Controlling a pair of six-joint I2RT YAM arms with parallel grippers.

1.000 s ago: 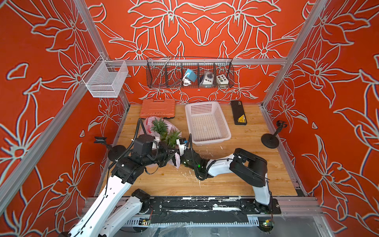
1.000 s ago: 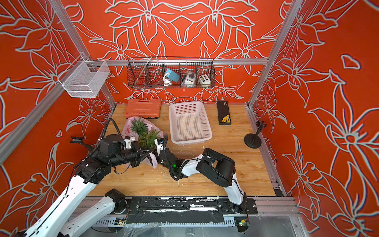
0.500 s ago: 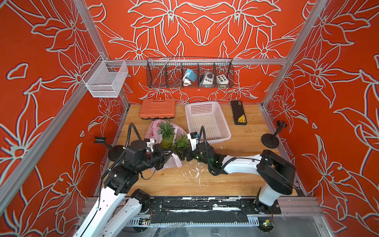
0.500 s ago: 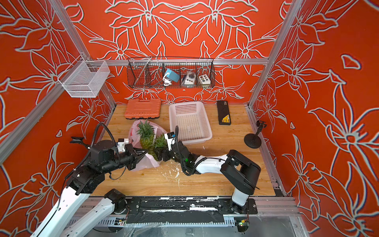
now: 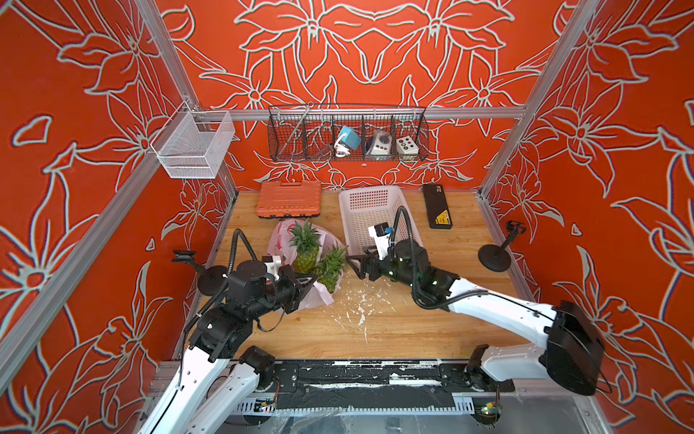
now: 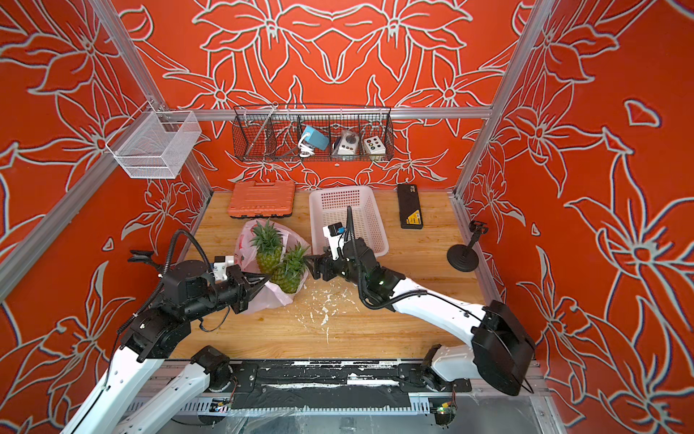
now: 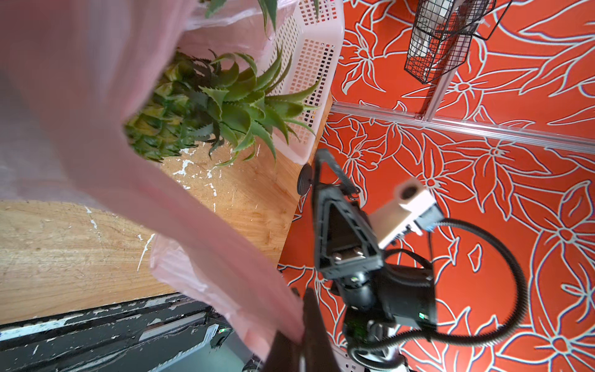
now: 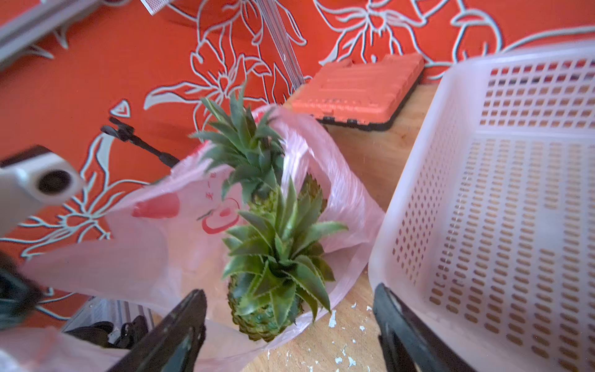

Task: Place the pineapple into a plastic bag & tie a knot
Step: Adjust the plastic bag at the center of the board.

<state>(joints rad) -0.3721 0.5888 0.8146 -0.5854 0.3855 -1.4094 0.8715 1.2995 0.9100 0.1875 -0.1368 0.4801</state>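
While the plastic bag (image 5: 278, 240) sits on the worktop (image 5: 394, 323) just beside the white perforated basket (image 5: 370, 203), its pink film is pinched by the closed fingers of the left gripper (image 5: 306, 282). Two pineapples are seen upright inside it: the rear pineapple (image 5: 306, 250) and the front pineapple (image 5: 332, 272). The right gripper (image 5: 355, 266) is held near the front fruit, fingers spread wide, nothing gripped.

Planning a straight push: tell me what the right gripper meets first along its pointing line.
Probably the nearer pineapple, at the plastic bag mouth, centred between the right gripper open jaws; gap unclear.
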